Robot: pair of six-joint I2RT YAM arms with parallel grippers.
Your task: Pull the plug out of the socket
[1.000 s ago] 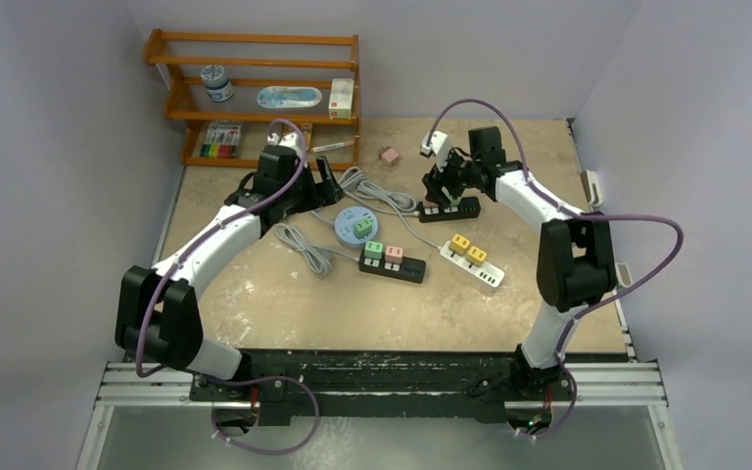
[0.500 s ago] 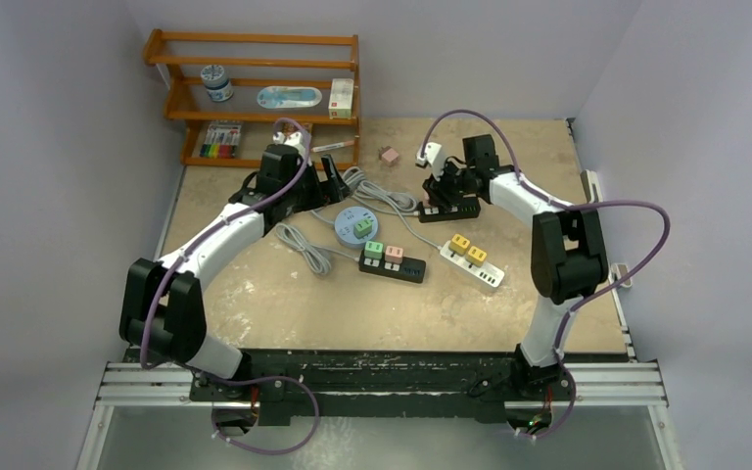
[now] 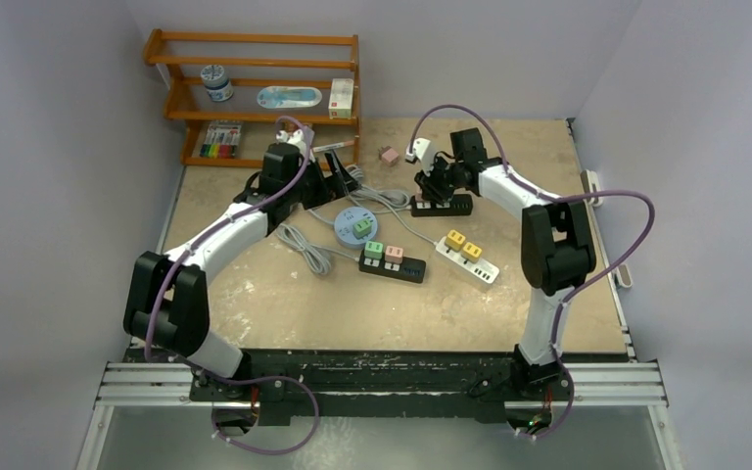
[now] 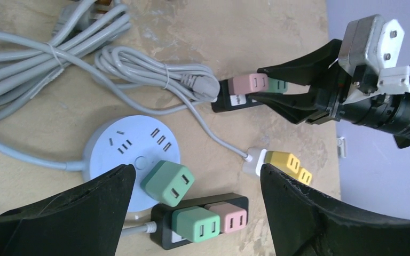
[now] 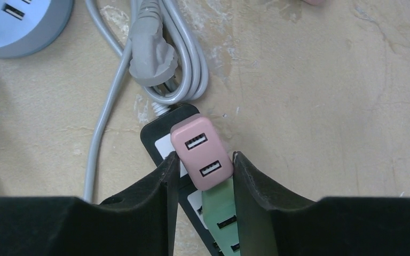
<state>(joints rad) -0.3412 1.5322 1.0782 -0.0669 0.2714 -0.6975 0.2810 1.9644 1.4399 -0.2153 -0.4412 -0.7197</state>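
Note:
A pink plug (image 5: 200,151) and a green plug (image 5: 221,213) sit in a black power strip (image 5: 157,136) at the far middle of the table (image 3: 444,205). My right gripper (image 5: 205,162) straddles this strip, and both fingers press the sides of the pink plug, which sits tilted over the green one. The grip also shows in the left wrist view, where the pink plug (image 4: 250,82) sits at the right fingertips. My left gripper (image 4: 196,169) is open and empty, hovering above a round blue socket (image 4: 131,152) that holds a green plug (image 4: 168,183).
A second black strip (image 3: 393,264) holds a green and a pink plug. A white strip (image 3: 470,257) carries two yellow plugs. Coiled grey cables (image 5: 155,64) lie just left of the gripped strip. A wooden shelf (image 3: 255,98) stands at the far left; a small pink block (image 3: 389,154) lies behind.
My right arm has swung left, and the far black strip and the white strip have shifted left with it. My left gripper has edged a little farther and to the right.

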